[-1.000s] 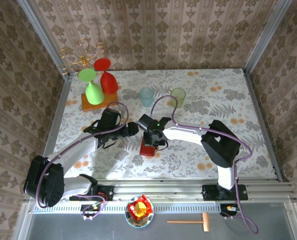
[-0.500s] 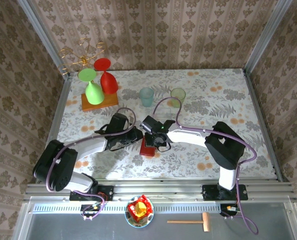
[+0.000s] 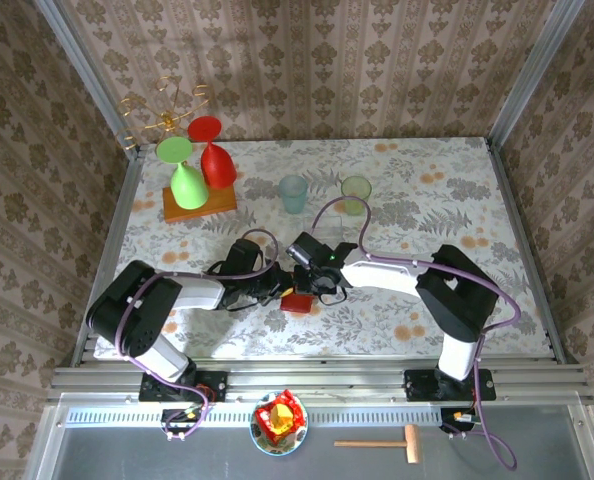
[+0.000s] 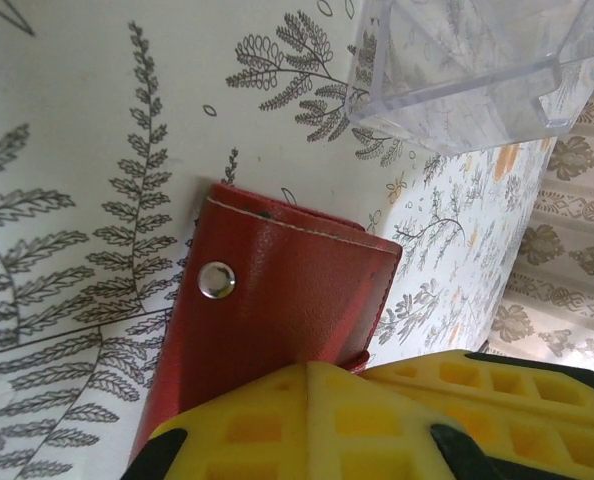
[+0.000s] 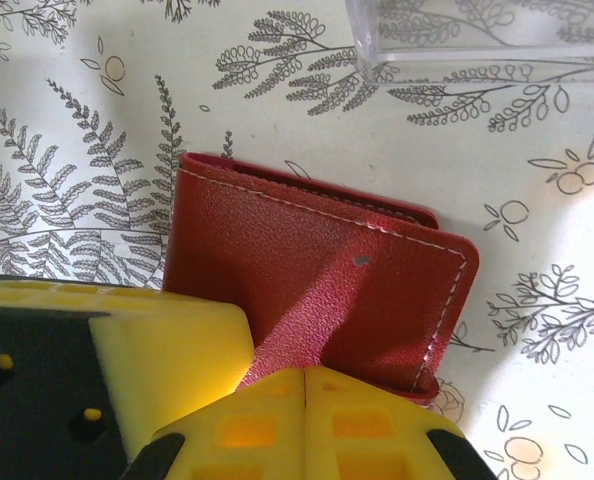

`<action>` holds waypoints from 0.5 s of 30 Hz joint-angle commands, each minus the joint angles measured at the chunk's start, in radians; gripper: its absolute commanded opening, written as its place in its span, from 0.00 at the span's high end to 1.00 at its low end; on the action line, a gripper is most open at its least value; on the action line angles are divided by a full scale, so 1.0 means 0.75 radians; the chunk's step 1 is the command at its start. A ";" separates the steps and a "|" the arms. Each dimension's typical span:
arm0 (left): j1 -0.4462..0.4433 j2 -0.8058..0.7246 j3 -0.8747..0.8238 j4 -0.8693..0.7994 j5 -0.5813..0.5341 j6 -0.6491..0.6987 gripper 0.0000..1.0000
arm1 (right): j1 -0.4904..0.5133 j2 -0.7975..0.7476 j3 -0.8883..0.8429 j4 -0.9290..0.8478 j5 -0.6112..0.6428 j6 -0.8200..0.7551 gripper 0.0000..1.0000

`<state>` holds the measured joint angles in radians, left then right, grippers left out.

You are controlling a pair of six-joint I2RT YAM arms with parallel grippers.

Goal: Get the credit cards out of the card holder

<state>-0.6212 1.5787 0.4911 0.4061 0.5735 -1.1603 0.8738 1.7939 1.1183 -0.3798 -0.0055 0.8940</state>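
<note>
One closed red card holder (image 5: 317, 280)

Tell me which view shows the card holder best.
Right wrist: the closed card holder lies nearly whole, stitching clear. Left wrist shows its snap side, lower part hidden. Top external gives a small red patch.

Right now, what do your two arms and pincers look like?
The left arm and the right arm both have white links and bulky black joints, with a purple cable looped along each. The left pincer and right pincer have yellow fingers moulded with square recesses and black trim.
</note>
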 commanded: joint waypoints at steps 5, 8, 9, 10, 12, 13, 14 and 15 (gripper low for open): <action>0.016 0.034 -0.065 -0.026 -0.018 -0.030 1.00 | -0.014 -0.105 -0.075 -0.136 0.044 0.062 1.00; 0.019 0.028 -0.075 -0.034 -0.024 -0.030 1.00 | -0.025 -0.141 -0.140 -0.150 0.055 0.091 1.00; 0.020 0.026 -0.076 -0.041 -0.027 -0.028 1.00 | -0.033 -0.154 -0.163 -0.152 0.056 0.101 1.00; 0.021 0.023 -0.076 -0.044 -0.026 -0.030 1.00 | -0.037 -0.165 -0.184 -0.152 0.056 0.109 1.00; 0.020 0.026 -0.074 -0.035 -0.023 -0.032 1.00 | -0.049 -0.192 -0.231 -0.143 0.057 0.124 1.00; 0.021 0.025 -0.070 -0.034 -0.019 -0.034 1.00 | -0.057 -0.204 -0.250 -0.135 0.055 0.129 1.00; 0.022 0.025 -0.063 -0.033 -0.013 -0.032 1.00 | -0.062 -0.219 -0.271 -0.123 0.051 0.137 1.00; 0.019 0.027 -0.055 -0.032 -0.005 -0.032 1.00 | -0.068 -0.233 -0.288 -0.104 0.040 0.143 1.00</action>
<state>-0.6136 1.5845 0.4648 0.4503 0.5808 -1.1751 0.8337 1.6543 0.9436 -0.4248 0.0002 0.9588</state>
